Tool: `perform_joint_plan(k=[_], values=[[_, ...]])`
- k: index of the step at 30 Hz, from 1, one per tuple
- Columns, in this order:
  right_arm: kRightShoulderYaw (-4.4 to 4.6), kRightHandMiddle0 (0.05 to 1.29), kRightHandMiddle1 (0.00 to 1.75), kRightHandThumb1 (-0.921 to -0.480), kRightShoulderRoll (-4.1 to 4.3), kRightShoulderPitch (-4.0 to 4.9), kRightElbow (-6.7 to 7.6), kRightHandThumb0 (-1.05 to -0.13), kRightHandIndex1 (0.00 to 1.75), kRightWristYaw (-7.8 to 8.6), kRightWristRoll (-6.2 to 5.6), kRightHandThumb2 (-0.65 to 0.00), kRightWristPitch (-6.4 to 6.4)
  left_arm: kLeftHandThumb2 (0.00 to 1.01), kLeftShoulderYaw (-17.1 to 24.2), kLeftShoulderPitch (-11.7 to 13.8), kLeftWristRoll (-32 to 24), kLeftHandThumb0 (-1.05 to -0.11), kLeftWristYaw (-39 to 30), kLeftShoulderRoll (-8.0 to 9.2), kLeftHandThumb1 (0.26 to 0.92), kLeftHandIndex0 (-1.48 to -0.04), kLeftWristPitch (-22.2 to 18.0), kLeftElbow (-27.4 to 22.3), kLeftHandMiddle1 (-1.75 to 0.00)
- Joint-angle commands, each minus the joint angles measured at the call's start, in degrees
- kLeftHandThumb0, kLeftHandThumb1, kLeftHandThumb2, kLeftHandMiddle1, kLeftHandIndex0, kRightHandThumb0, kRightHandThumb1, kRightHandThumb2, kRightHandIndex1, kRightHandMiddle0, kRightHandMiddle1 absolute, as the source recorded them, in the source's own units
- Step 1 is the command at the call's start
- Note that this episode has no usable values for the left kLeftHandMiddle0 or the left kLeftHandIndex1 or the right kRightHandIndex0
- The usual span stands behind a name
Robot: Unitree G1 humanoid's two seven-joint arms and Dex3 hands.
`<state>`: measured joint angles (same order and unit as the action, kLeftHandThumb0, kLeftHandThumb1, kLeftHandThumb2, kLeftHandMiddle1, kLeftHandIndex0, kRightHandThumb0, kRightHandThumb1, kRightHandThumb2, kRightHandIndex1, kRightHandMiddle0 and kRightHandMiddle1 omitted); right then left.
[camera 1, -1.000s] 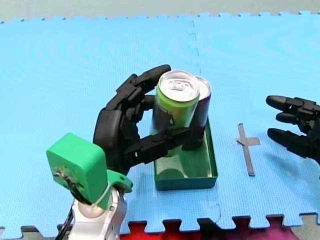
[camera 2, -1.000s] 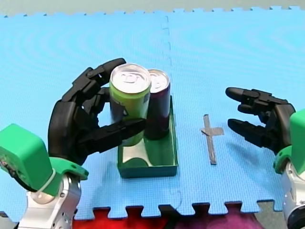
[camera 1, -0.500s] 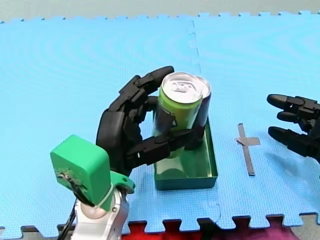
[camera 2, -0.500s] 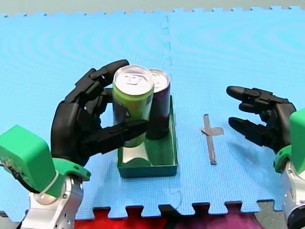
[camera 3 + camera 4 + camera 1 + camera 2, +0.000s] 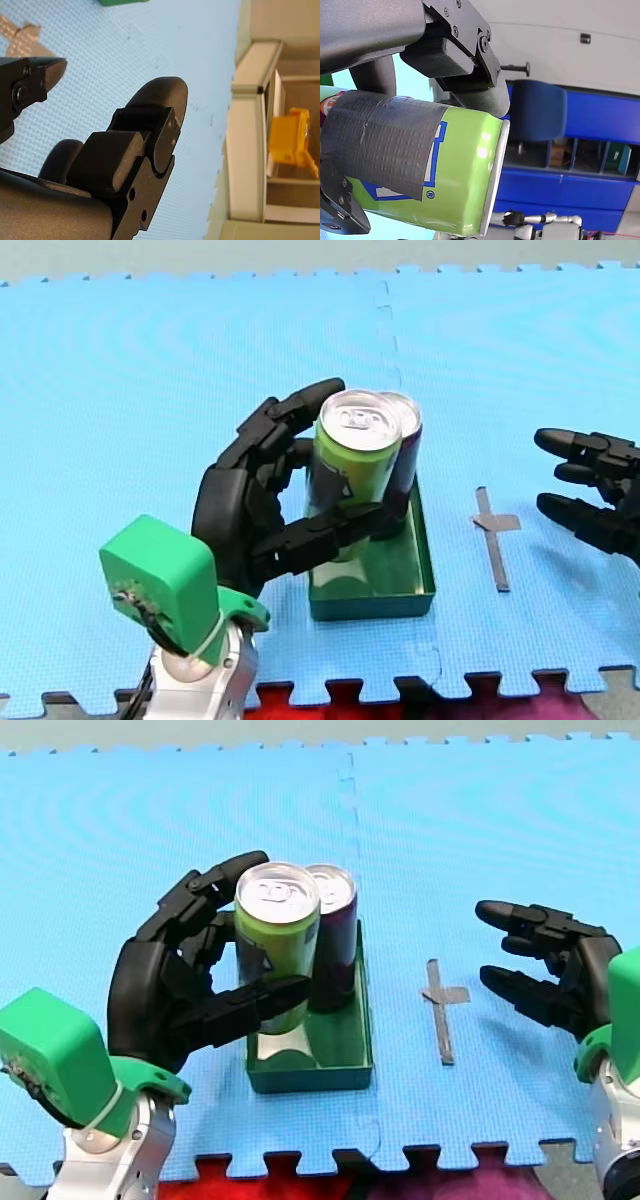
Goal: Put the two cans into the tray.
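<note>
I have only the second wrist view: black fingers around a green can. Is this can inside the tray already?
Observer: The left hand holds the green can upright over the tray; whether it stands on the bottom, I cannot tell.
Operator: Where is the other can?
Observer: The purple can stands in the tray, close beside the green one.
Operator: And the other hand?
Observer: The right hand, open, is over the mat beyond a tape cross.
</note>
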<state>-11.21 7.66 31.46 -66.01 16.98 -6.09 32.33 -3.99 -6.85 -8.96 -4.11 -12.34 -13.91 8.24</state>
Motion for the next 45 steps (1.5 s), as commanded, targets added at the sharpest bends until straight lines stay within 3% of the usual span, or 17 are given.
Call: perform_joint_plan(k=[1,37,45], values=[[-0.13,1.06,0.0,-0.842,0.32,0.09,-0.03,-0.596,1.44,-0.14,-0.05,0.0,0.05,0.0,-0.09,0.0,-0.12,-0.265,-0.09,-0.65,0.81,-0.53,-1.0,0.22,-1.75],[-0.27,1.07,0.0,-0.835,0.04,1.02,-0.62,-0.601,1.45,-0.32,-0.16,0.0,-0.29,0.0,-1.4,0.25,0.59,-0.271,-0.31,-1.0,0.809,-0.53,-2.79,2.26,-1.75],[-0.3,1.07,0.0,-0.831,-0.01,1.3,-0.7,-0.606,1.45,-0.42,-0.17,0.0,-0.5,0.0,-2.9,2.02,0.98,-0.264,-0.14,-1.44,0.808,-0.53,-3.44,1.07,-1.75]])
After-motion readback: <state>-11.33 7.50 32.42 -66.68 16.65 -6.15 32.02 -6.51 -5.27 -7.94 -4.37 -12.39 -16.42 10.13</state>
